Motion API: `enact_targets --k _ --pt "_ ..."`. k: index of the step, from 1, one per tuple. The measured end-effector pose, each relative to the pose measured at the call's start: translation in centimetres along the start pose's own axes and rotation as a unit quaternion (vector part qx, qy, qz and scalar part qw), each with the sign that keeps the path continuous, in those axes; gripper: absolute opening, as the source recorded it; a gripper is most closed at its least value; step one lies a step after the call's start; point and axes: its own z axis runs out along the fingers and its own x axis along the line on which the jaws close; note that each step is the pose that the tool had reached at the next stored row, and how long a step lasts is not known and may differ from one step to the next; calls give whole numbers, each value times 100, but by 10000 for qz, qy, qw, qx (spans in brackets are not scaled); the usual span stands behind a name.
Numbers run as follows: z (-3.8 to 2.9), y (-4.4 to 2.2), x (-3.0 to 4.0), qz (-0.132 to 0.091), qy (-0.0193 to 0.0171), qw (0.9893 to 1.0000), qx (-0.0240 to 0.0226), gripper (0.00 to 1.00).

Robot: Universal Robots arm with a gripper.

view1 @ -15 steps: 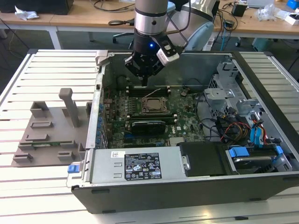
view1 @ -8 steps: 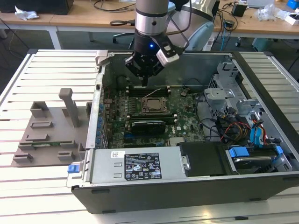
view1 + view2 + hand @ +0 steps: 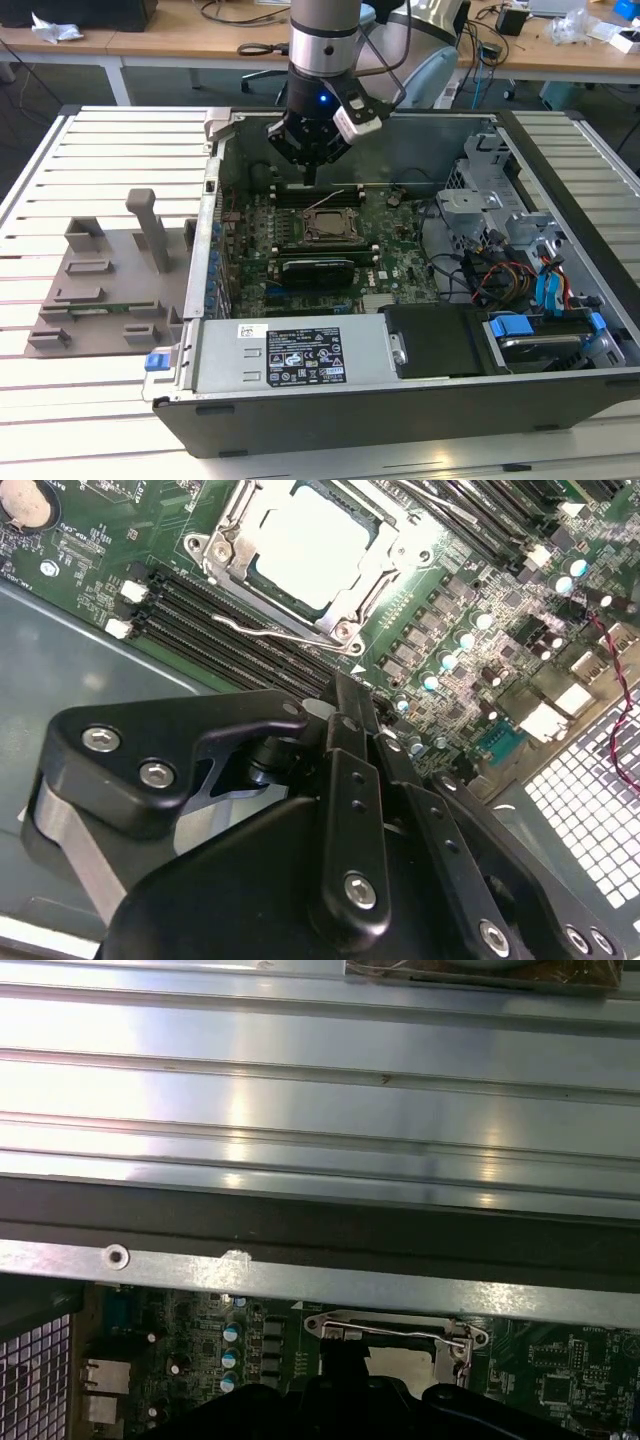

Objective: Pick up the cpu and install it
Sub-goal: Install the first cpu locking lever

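Note:
The cpu (image 3: pixel 308 542), a pale shiny square, lies inside the metal socket frame (image 3: pixel 352 608) on the green motherboard (image 3: pixel 470 610). In the exterior view the socket (image 3: pixel 327 226) sits mid-board within the open computer case (image 3: pixel 300 405). My gripper (image 3: pixel 309 176) hangs above the board just behind the socket, near the case's back wall. In the second wrist view my gripper (image 3: pixel 345 692) is shut with nothing between its black fingers, clear of the cpu. The first wrist view catches the socket (image 3: pixel 392 1338) past the case wall's edge.
A grey plastic fixture plate (image 3: pixel 110 290) with upright posts lies on the slatted table at the exterior view's left. Memory slots (image 3: pixel 215 620) flank the socket. Drive bays and coloured cables (image 3: pixel 520 270) crowd the case's right side. A labelled power supply (image 3: pixel 300 355) sits in front.

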Motion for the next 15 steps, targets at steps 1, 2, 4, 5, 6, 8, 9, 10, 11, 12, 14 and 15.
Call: enact_targets --k 1,2,4,5,6,8,9,10,11,12,14,15 --pt "9 0 0 0 -1 10000 -1 11" --pt "19 -1 0 0 0 10000 0 11" --pt "67 -6 -2 1 0 10000 0 11" --pt "85 -7 -2 2 0 10000 0 11" --pt "118 -7 -4 4 0 10000 -1 11" --pt "151 -7 -9 3 0 10000 -3 11" --pt "164 -6 -11 3 0 10000 -12 11" --pt "179 -6 -14 3 -1 10000 -24 11" --pt "200 -6 -19 2 -3 10000 -35 11" --pt "216 -6 -23 2 -3 10000 -40 11" --pt "267 -5 -40 2 -3 10000 -50 11" --pt "286 -3 -48 2 -2 10000 -54 11"
